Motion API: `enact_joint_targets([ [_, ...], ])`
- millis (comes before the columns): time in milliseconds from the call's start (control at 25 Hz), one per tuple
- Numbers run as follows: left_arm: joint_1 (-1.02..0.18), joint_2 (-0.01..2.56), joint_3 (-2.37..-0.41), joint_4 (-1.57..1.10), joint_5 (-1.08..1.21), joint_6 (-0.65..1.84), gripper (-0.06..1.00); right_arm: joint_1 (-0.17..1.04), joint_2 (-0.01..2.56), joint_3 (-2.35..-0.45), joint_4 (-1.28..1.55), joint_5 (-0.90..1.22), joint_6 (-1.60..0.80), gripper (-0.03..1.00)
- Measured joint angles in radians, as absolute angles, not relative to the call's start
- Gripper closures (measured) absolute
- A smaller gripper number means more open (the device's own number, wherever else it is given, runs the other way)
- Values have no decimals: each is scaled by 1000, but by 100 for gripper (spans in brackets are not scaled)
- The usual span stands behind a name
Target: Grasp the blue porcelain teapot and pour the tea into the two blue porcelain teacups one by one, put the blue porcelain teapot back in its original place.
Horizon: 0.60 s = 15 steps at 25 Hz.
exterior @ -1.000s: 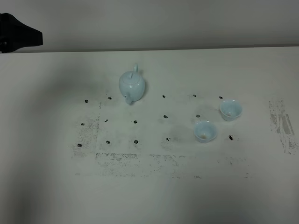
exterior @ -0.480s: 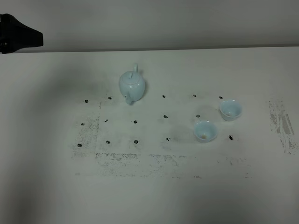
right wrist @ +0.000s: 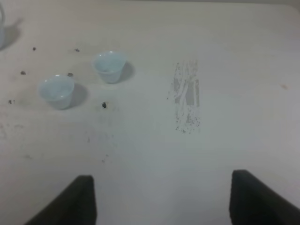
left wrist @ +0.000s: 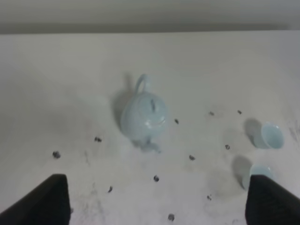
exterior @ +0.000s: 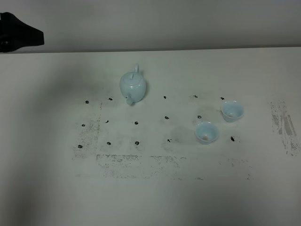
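The blue porcelain teapot [exterior: 133,87] stands upright on the white table, lid on, spout toward the front, handle toward the back. It also shows in the left wrist view [left wrist: 144,117]. The two blue porcelain teacups [exterior: 232,110] [exterior: 206,132] stand upright to its right, close together and apart from each other. They also show in the right wrist view [right wrist: 108,65] [right wrist: 56,90]. My left gripper [left wrist: 157,190] is open and empty, held back from the teapot. My right gripper [right wrist: 164,187] is open and empty, well back from the cups.
A dark part of the left arm [exterior: 19,34] shows at the far left back edge of the table. Small black dots [exterior: 166,117] mark a grid on the table, with grey scuffed patches in front [exterior: 136,162] and at the right [exterior: 284,125].
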State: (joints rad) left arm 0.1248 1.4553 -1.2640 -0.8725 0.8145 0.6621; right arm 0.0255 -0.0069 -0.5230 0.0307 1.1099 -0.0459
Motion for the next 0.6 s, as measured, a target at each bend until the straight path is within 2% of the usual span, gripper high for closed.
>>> enact_joint_targets([
  [240,-92,1467,-1297,-882,668,730,22,26,-7,-523,31,1110,-47,39],
  [440,-297,1580,-1458,-799,618,738,22,26,-7,-523,31,1110,-47,39],
  [600,-389,1731,-1623,-626,621,672,22,26,-7,-523,31,1110,-47,39],
])
